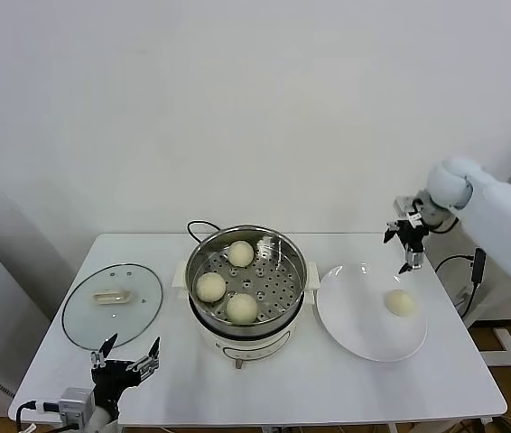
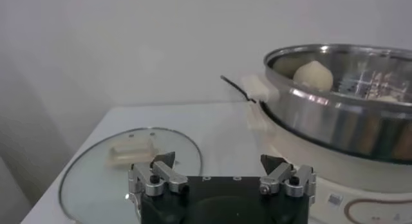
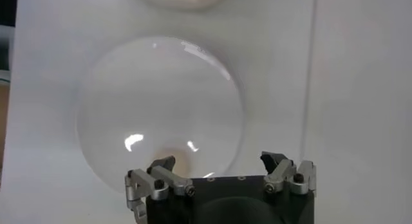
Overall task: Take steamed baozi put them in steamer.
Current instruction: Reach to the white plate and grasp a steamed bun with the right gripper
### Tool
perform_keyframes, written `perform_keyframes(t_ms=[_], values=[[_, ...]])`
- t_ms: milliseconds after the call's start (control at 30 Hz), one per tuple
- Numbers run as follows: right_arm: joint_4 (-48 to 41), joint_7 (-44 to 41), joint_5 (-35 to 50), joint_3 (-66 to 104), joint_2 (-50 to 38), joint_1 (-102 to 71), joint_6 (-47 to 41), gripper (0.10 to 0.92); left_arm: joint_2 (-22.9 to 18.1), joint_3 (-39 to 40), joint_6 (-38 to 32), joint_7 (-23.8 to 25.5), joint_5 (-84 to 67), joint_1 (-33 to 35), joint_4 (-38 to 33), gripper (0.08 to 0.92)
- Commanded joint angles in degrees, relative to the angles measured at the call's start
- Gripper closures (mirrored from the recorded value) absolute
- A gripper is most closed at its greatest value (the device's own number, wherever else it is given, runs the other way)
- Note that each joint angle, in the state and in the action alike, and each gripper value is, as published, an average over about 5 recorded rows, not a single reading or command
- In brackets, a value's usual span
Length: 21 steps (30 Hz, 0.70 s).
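Right now I have three steamed baozi sitting on the perforated tray inside the steamer, which stands mid-table on its white base with the black cord trailing behind it. A fourth bun lies alone on the white plate just right of the steamer. My right gripper hangs above the plate's far edge, fingers spread wide and holding nothing; its wrist camera looks down at the plate. My left gripper is raised above the table's near-left corner, also spread wide and empty, just beside the glass lid lying flat left of the steamer.
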Motion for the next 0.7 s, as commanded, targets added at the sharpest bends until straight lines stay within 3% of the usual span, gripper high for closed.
perform_keyframes(t_ms=[33, 700], values=[[-3.9, 1.7, -8.6, 10.3, 1.4, -12.0, 0.7, 0.203, -1.7, -0.2, 0.2, 0.2, 0.2, 1.1, -0.1, 0.177], [-8.3, 5.0, -14.7, 16.5, 5.3, -16.9, 1.8, 0.203, -1.3, -0.5, -0.1, 0.2, 0.1, 1.5, 1.0, 0.177]])
